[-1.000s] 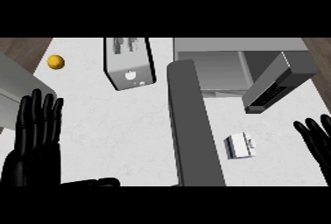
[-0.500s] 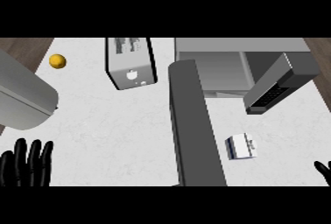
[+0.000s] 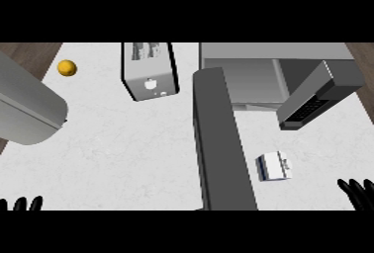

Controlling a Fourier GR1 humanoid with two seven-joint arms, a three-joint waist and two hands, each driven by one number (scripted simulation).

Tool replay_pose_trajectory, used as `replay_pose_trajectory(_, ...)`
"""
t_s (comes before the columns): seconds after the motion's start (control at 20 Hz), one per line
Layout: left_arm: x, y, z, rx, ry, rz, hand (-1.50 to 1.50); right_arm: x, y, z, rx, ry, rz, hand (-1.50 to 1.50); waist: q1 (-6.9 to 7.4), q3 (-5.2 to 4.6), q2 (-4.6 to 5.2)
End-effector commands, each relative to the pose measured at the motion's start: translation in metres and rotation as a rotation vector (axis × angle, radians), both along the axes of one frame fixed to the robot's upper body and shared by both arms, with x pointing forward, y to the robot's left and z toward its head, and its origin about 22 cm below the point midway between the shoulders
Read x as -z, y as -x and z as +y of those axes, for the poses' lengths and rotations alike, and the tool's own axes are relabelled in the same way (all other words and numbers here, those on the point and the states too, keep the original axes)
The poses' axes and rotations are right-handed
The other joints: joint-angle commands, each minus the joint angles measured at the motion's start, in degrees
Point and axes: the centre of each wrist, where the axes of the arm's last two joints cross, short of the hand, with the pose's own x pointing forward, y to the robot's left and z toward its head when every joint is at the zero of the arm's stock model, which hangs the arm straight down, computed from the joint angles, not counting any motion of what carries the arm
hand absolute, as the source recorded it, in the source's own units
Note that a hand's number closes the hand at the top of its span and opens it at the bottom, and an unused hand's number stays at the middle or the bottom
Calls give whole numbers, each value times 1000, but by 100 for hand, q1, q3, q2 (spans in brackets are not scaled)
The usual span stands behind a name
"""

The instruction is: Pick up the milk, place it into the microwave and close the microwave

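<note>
Checking the step, we judged the pick-up had not begun: the small white milk carton with a blue side (image 3: 274, 166) stood untouched on the white speckled counter (image 3: 131, 163), just right of a long grey upright panel (image 3: 219, 143) that we took for the open door of the grey box microwave (image 3: 252, 81), though we could not be sure. The right hand (image 3: 359, 193) showed only black fingers at the lower right corner, straight and spread, holding nothing, near the carton but apart from it. The left hand (image 3: 20, 204) showed only fingertips at the lower left edge, also apart and empty. The next move called for the right hand to reach in and up-left to the carton and curl round it, then carry it up into the cavity. The silver toaster (image 3: 150, 71) and the small orange ball (image 3: 67, 67) sat well away. Against a second before, both hands sat much lower in view, a big grey cylinder (image 3: 25, 106), before partly hidden by the left hand, stood clear at the left, and the carton had not moved.
</note>
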Motion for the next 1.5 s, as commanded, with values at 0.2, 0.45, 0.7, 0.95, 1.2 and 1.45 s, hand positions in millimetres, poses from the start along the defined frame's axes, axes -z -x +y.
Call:
replay_pose_trajectory(0.2,-10,23,23,10,-14,-13,-150,27,-28,13,45,48,15,-150,13,0,15)
replay_pose_trajectory(0.45,8,51,14,-13,-9,-5,-150,33,-39,14,49,97,10,-150,56,1,2)
replay_pose_trajectory(0.7,20,53,14,-1,-12,1,-150,69,-61,4,57,120,39,-150,35,3,12)
replay_pose_trajectory(0.95,16,63,17,-24,-10,-19,-150,89,-79,3,118,156,42,-150,53,3,11)
replay_pose_trajectory(1.2,4,69,31,-1,-4,-2,-150,114,-89,-23,198,188,52,-150,46,5,20)
replay_pose_trajectory(1.45,24,68,31,-19,-25,1,-150,146,-100,-3,170,200,63,-150,26,5,21)
